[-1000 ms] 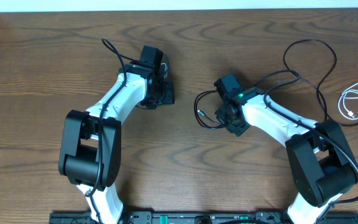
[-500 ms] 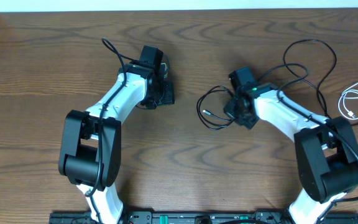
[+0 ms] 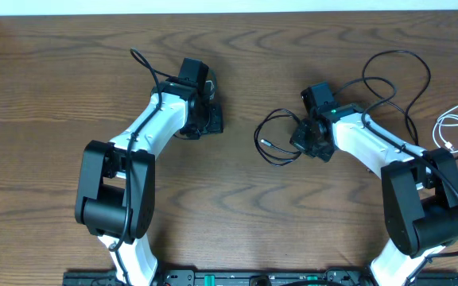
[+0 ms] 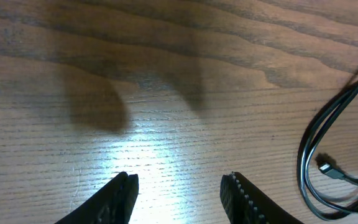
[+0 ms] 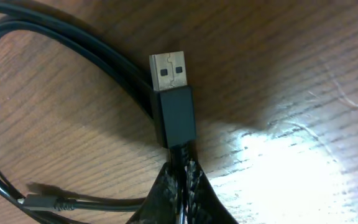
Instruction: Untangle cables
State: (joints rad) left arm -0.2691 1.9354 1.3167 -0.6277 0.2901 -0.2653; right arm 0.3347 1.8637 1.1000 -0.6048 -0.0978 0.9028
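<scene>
A black cable lies in loose loops on the wooden table right of centre. My right gripper is shut on it just behind its USB plug. In the right wrist view the right gripper pinches the cord, and a small plug lies at the lower left. A second black cable loops at the far right, with a white cable coiled near the right edge. My left gripper is open over bare wood. The left gripper holds nothing, and a black cable lies to its right.
The wooden table has a pale wall edge along the back. Thick black wires run along both arms. A black rail borders the front edge.
My right gripper has moved right and slightly back, dragging the black cable loop with it, and its jaws have closed tight on the cord. The left arm has not moved.
</scene>
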